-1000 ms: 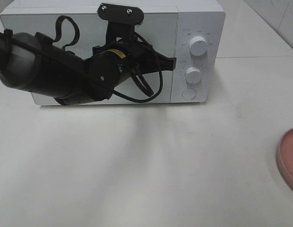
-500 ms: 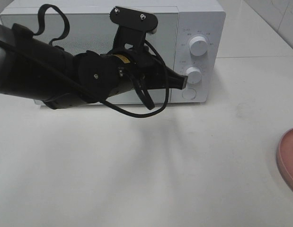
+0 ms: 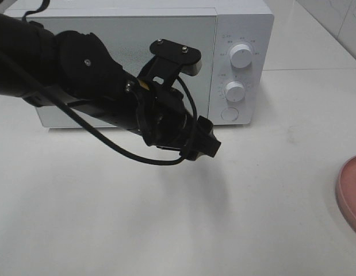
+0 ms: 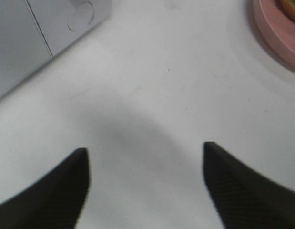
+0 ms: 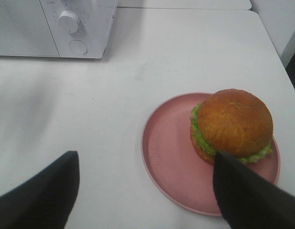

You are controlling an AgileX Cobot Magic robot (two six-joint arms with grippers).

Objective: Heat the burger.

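Observation:
The burger (image 5: 231,125), with a golden-brown bun and green lettuce, sits on a pink plate (image 5: 168,152) on the white table. My right gripper (image 5: 146,153) hovers open above the plate's near side, one finger overlapping the burger's edge in the right wrist view, with nothing held. The white microwave (image 3: 137,63) stands at the back with its door shut. My left gripper (image 3: 205,144) hangs open and empty over the table just in front of the microwave's control panel. In the left wrist view its fingers (image 4: 56,186) are spread over bare table.
The microwave's panel carries two knobs (image 3: 241,56) and a round button (image 3: 229,114). Only the pink plate's edge (image 3: 351,192) shows at the far right of the exterior view. A tiled wall rises behind the table at the back right.
The left arm has swung from the microwave's door edge past the lower knob, then down and away from the front. Its gripper has gone from shut to open. The door stays shut.

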